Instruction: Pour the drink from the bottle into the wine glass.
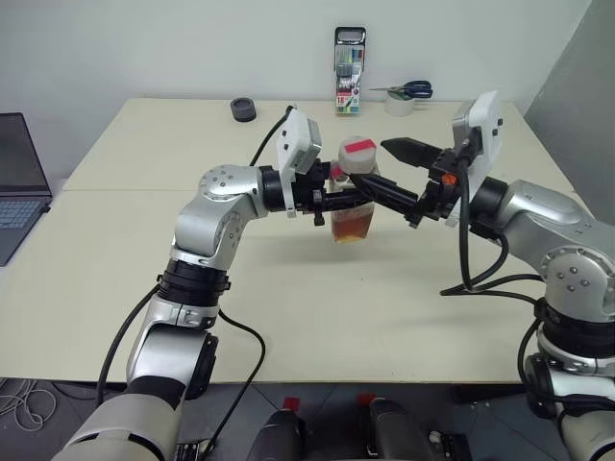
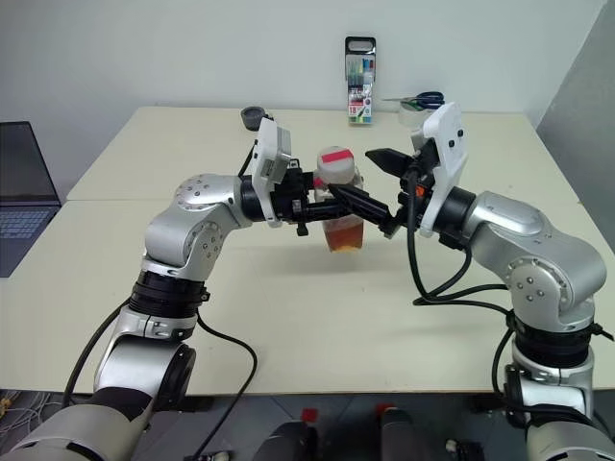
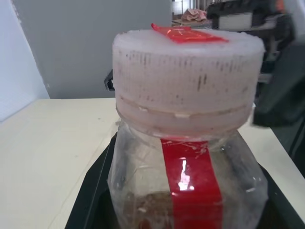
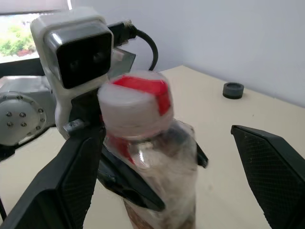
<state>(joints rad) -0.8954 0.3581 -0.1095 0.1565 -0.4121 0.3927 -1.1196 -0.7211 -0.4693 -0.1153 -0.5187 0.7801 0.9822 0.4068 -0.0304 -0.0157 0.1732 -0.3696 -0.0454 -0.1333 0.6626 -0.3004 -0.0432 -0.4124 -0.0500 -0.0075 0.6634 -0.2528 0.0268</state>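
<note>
My left gripper (image 1: 348, 204) is shut on the bottle (image 1: 354, 197), gripping its clear body and holding it upright above the table. The bottle has a pale cap (image 1: 356, 154) with a red strip running over it and down the label (image 3: 190, 186). The amber drink (image 1: 352, 224) fills its lower part. My right gripper (image 1: 377, 166) is open, coming in from the right at cap height. One of its fingers (image 4: 71, 186) lies close beside the bottle (image 4: 157, 171) and the other (image 4: 271, 167) stands well apart. The wine glass is out of view.
The pale table (image 1: 288, 307) carries a pen case (image 1: 350, 69), scissors (image 1: 408, 91) on a white roll (image 1: 399, 106) and a small black ring (image 1: 244, 109) along its far edge. A laptop (image 1: 19, 182) sits off to the left.
</note>
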